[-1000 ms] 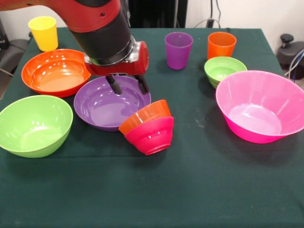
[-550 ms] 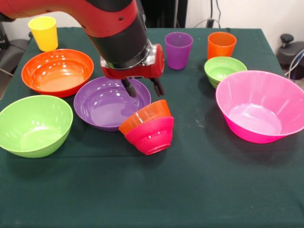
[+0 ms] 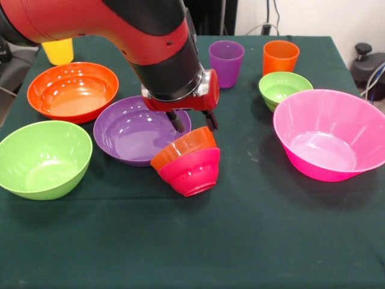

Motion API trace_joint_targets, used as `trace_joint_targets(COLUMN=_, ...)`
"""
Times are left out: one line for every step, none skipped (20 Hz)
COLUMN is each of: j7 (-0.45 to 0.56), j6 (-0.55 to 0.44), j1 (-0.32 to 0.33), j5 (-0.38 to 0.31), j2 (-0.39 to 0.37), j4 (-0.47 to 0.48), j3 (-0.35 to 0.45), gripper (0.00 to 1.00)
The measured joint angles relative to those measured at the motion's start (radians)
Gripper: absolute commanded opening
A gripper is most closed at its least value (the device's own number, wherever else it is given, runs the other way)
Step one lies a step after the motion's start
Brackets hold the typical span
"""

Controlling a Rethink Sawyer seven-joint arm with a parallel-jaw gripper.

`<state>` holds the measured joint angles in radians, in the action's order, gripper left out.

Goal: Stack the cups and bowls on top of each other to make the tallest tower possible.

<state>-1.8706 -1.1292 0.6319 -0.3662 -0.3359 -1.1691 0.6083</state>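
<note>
The end effector (image 3: 194,122), fingers apart and empty, hovers just above the small orange bowl (image 3: 183,146) tilted in the red-magenta bowl (image 3: 191,170); straddle the orange rim squarely before closing.

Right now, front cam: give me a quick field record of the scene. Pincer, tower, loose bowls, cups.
pincer: open, empty, just above the tower's far rim
tower: small orange bowl nested in small red-magenta bowl, both tilted
purple bowl: touching the tower on its left side in the picture
orange bowl: upright, empty
lime green bowl: upright, empty
pink bowl: upright, empty, at picture right
small green bowl: behind the pink bowl
cups: purple cup and orange cup upright; yellow cup partly hidden by the arm
</note>
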Motion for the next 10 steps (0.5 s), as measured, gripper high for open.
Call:
trace_joint_targets(j7=0.0, j6=0.001, j1=-0.002, j5=0.0, j2=0.003, j4=0.003, j3=-0.001, gripper=1.0)
trace_joint_targets(j7=0.0, j6=0.003, j1=-0.004, j5=0.0, j2=0.008, j4=0.007, j3=-0.004, gripper=1.0)
trace_joint_targets(j7=0.0, j6=0.004, j1=-0.005, j5=0.0, j2=0.01, j4=0.008, j3=-0.004, gripper=1.0)
trace_joint_targets(j7=0.0, j6=0.005, j1=-0.007, j5=0.0, j2=0.014, j4=0.01, j3=-0.006, gripper=1.0)
trace_joint_targets(j7=0.0, j6=0.005, j1=-0.01, j5=0.0, j2=0.018, j4=0.013, j3=-0.008, gripper=1.0)
trace_joint_targets(j7=0.0, j6=0.005, j1=-0.012, j5=0.0, j2=0.023, j4=0.017, j3=-0.01, gripper=1.0)
trace_joint_targets(j7=0.0, j6=0.005, j1=-0.015, j5=0.0, j2=0.027, j4=0.021, j3=-0.012, gripper=1.0)
trace_joint_targets(j7=0.0, j6=0.005, j1=-0.016, j5=0.0, j2=0.03, j4=0.024, j3=-0.014, gripper=1.0)
trace_joint_targets(j7=0.0, j6=0.005, j1=-0.017, j5=0.0, j2=0.032, j4=0.026, j3=-0.015, gripper=1.0)
trace_joint_targets(j7=0.0, j6=0.005, j1=-0.018, j5=0.0, j2=0.034, j4=0.029, j3=-0.016, gripper=1.0)
